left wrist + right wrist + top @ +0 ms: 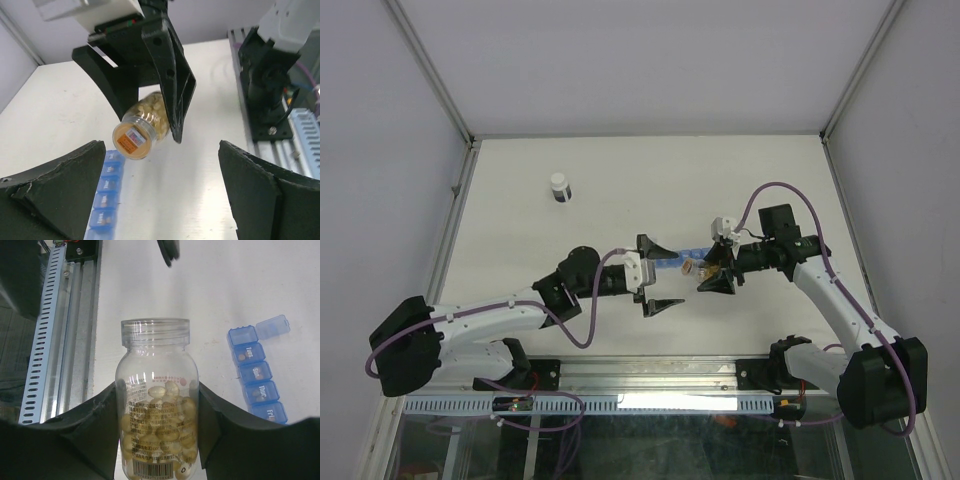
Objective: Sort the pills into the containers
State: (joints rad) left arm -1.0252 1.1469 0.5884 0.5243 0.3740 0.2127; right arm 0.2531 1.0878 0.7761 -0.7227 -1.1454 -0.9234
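The right gripper [716, 274] is closed on a clear plastic bottle [694, 267], clamped around the body by both fingers, near the centre of the top view. In the right wrist view the right gripper [157, 432] is seen with its dark fingers pressed against both sides of the bottle [156, 365], whose threaded neck is capped and points toward the top of the frame. The bottle is roughly half filled with pale amber pills [159, 437]. In the left wrist view the bottle [142, 130] is shown tilted in the middle of the frame, gripped by the right gripper [146, 117], with the pills [152, 107] visible through the wall. The left gripper [654, 275] is spread wide open and nothing is held in it; in its own view the left gripper [160, 200] is shown with its fingers at the lower left and lower right corners. The blue pill organiser [677, 257] lies flat on the white table [620, 180], between the two grippers. It is seen at the right edge of the right wrist view [257, 375], its top lid flipped open and a few small brownish pieces visible in some compartments, and at the lower left of the left wrist view [106, 200], just below the bottle. A small white-capped vial [559, 187] stands upright in the upper left of the table, well apart from both arms.
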